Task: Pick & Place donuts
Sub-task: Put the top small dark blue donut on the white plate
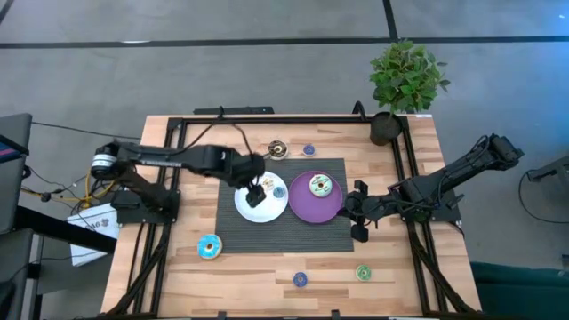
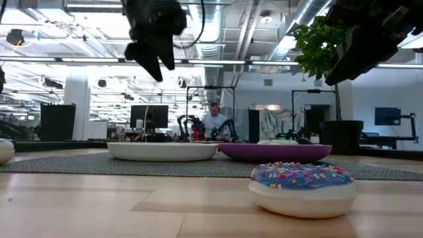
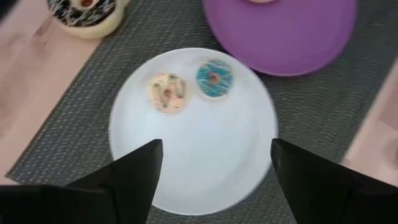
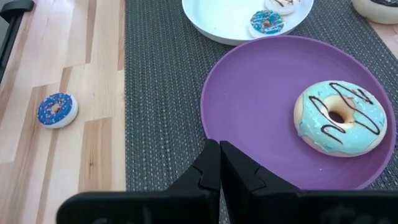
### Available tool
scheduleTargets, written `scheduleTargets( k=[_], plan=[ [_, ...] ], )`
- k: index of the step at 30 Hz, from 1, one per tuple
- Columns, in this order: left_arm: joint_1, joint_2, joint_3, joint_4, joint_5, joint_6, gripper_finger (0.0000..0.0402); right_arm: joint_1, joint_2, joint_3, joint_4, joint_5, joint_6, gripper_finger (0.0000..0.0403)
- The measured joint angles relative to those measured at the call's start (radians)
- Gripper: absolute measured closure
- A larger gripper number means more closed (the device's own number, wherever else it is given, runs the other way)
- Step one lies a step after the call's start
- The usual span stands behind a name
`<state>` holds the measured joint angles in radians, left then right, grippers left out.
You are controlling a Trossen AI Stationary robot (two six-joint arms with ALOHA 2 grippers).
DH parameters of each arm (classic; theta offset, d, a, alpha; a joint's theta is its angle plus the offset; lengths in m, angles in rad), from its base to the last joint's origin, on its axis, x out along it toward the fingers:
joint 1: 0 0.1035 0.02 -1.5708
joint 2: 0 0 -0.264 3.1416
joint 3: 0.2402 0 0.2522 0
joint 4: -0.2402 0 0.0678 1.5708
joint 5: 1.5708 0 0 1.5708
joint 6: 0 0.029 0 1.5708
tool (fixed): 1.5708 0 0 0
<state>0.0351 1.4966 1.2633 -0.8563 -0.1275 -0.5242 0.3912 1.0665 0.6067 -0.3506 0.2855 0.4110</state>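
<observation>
Nearest the low camera, a small ring donut with dark blue icing and coloured sprinkles (image 2: 302,188) lies flat on the pale wooden bench (image 1: 160,276), with a green-iced ring donut (image 1: 364,273) near it along the same front edge. A larger donut with light blue icing (image 1: 210,248) sits on bare wood off the front left corner of the dark grey woven mat (image 1: 236,238).

On the mat, two round plates sit side by side, touching or nearly so. The white round plate (image 3: 199,162) holds two small donuts just beside each other near its rim: a tan-iced sprinkled donut (image 3: 167,93) and a blue-iced sprinkled donut (image 3: 214,78). The left gripper (image 3: 214,171) hovers above this plate, jaws apart and holding nothing.

The purple round plate (image 4: 261,106) holds one larger donut with pale turquoise icing and dark drizzle lines (image 4: 340,117), lying flat. The right gripper (image 4: 219,165) is held well above the table by this plate's edge, jaws together and empty.

Beyond the mat, a chocolate-iced donut with white drizzle (image 1: 278,149) and a small blue donut (image 1: 308,150) rest on the wood. A leafy green plant in a dark pot (image 1: 400,84) stands at the far right corner.
</observation>
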Motion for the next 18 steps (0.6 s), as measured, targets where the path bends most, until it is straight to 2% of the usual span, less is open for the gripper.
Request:
scheduleTargets(
  k=[6, 9, 14, 18],
  plan=[
    [-0.157, -0.009, -0.002, 0.030, -0.044, -0.035, 0.0109, -0.001, 0.000, 0.000, 0.007, 0.001, 0.000, 0.0403],
    [-0.211, -0.011, -0.046, 0.115, -0.044, -0.032, 0.0109, -0.001, 0.000, 0.000, 0.026, 0.002, 0.000, 0.0403],
    [-0.246, -0.065, -0.221, 0.307, -0.057, -0.064, 0.0109, -0.015, 0.001, 0.000, 0.104, 0.006, 0.000, 0.0403],
    [-0.250, -0.152, -0.381, 0.471, -0.046, -0.077, 0.0109, -0.056, 0.001, 0.000, 0.231, 0.045, -0.001, 0.0403]
  ],
)
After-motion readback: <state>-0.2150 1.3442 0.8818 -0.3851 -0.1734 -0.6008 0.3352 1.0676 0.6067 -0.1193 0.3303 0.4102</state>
